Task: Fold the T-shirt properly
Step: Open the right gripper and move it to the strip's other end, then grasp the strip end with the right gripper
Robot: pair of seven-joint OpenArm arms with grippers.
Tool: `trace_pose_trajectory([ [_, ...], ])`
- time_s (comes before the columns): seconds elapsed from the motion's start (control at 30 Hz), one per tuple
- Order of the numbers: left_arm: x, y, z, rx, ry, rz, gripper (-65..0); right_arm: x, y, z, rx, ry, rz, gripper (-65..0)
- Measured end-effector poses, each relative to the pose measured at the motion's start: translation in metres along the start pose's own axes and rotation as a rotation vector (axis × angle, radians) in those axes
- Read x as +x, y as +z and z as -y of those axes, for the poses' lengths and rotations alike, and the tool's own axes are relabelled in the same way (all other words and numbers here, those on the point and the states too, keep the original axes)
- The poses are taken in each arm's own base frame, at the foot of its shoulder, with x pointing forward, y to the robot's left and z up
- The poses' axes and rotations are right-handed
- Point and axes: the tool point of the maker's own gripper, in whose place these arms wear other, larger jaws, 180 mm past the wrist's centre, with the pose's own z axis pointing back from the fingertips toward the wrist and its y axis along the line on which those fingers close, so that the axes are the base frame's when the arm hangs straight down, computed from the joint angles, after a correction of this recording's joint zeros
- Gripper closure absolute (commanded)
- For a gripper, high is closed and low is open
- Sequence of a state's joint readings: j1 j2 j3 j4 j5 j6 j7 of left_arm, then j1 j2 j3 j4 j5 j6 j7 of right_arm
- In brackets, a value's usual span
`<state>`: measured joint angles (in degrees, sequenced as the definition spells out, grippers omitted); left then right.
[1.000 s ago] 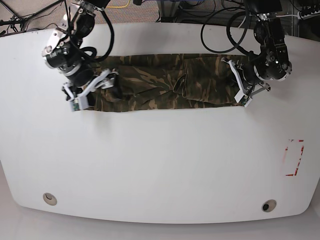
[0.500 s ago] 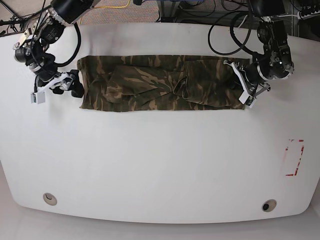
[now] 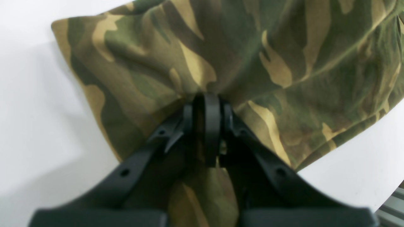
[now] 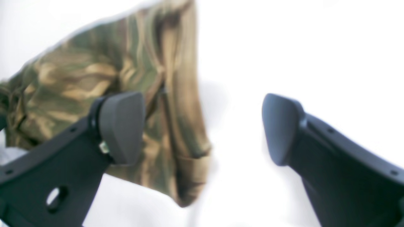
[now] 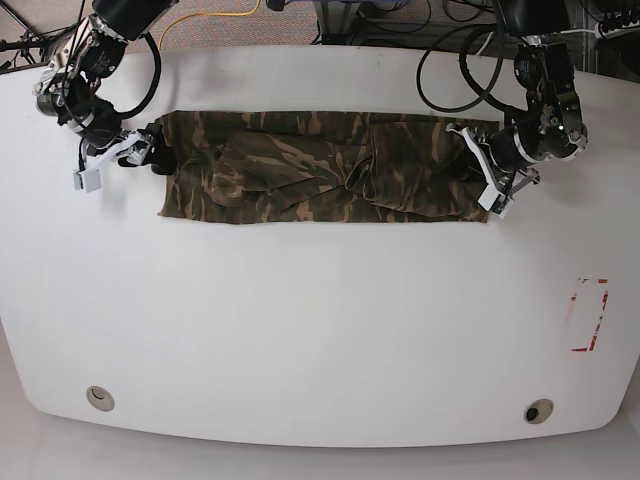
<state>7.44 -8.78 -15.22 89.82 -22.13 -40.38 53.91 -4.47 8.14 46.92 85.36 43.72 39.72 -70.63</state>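
Note:
The camouflage T-shirt [image 5: 320, 165] lies as a long folded strip across the far half of the white table [image 5: 320, 330]. My left gripper [image 5: 493, 182] sits at the strip's right end. In the left wrist view this gripper [image 3: 206, 107] is shut on a pinched fold of the T-shirt [image 3: 284, 63]. My right gripper [image 5: 122, 158] hovers just off the strip's upper left corner. The right wrist view shows that gripper [image 4: 202, 126] open, its left finger [image 4: 121, 126] over the T-shirt's hemmed edge [image 4: 94, 78] and its right finger [image 4: 281, 126] over bare table.
A red-outlined rectangle [image 5: 588, 315] is marked near the table's right edge. Two round holes [image 5: 99, 398] [image 5: 537, 411] sit near the front corners. Cables [image 5: 450, 70] trail over the back edge behind the arms.
My right gripper swung out left off the cloth, then drew back toward its upper left corner. The left end now lies flat. The left gripper kept its grip.

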Motion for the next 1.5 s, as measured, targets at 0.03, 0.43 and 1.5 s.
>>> trace_pose_trajectory([
  [0.03, 0.000, 0.000, 0.000, 0.000, 0.000, 0.000, -3.5, 0.000, -0.003, -0.003, 0.006, 0.004, -0.004, -51.5],
  [0.43, 0.000, 0.000, 0.000, 0.000, -0.001, 0.000, -3.5, -0.014, -0.036, -0.055, 0.147, 0.038, 0.003, -50.3],
  [1.5, 0.003, -0.007, 0.013, -0.041, -0.063, -0.020, -3.6, -0.028, -0.031, -0.068, 0.124, 0.115, -0.032, 0.0],
])
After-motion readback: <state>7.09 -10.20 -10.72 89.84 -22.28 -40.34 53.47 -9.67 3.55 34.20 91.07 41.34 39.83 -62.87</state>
